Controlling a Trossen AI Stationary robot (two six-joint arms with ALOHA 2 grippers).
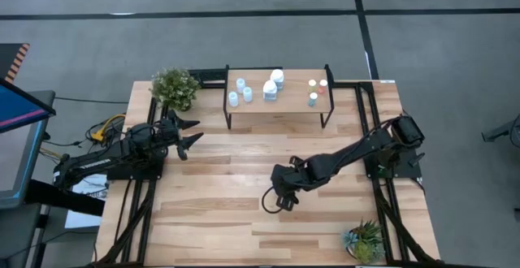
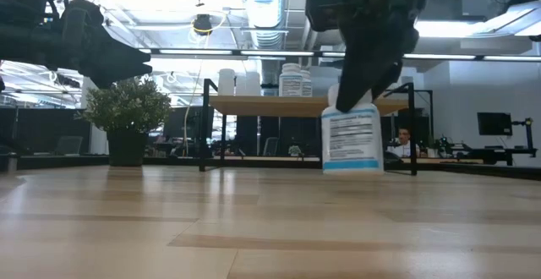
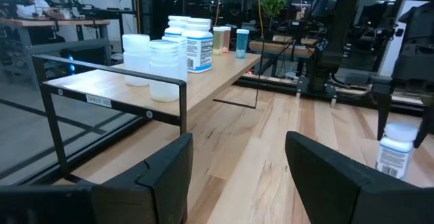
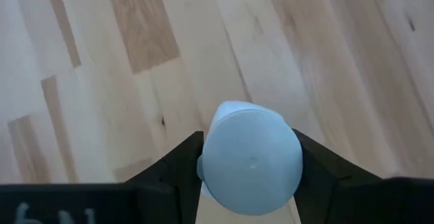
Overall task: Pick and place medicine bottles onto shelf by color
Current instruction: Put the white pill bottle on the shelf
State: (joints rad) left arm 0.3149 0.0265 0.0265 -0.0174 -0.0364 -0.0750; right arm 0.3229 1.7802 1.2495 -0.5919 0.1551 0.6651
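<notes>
1. We see the right gripper (image 1: 284,199) out over the middle of the worktop (image 1: 227,179), well in front of the shelf (image 1: 280,105). Its fingers (image 4: 178,164) are clamped on either side of a white bottle (image 2: 352,138) with a printed label.
2. In the low view that bottle stands upright with its base on or just at the wood; we cannot tell which. The right wrist view looks straight down on its pale cap (image 4: 251,159), seated between the two dark fingers.
3. The left gripper (image 1: 188,131) sits near the worktop's left rear, just in front of the potted plant (image 1: 175,88) and to the left of the shelf. Its fingers (image 3: 159,176) are spread apart and hold nothing.
4. On the shelf we count three pale-blue bottles (image 1: 240,91) at the left end, two larger white bottles (image 1: 274,84) near the middle, and three small bottles (image 1: 317,89) at the right end: one yellowish, one reddish and one teal.
5. The groups stand apart from one another, all upright so far as we can tell.
6. A second potted plant (image 1: 363,239) sits at the worktop's front right corner.
7. A person (image 2: 403,139) is seated in the room behind the shelf.
</notes>
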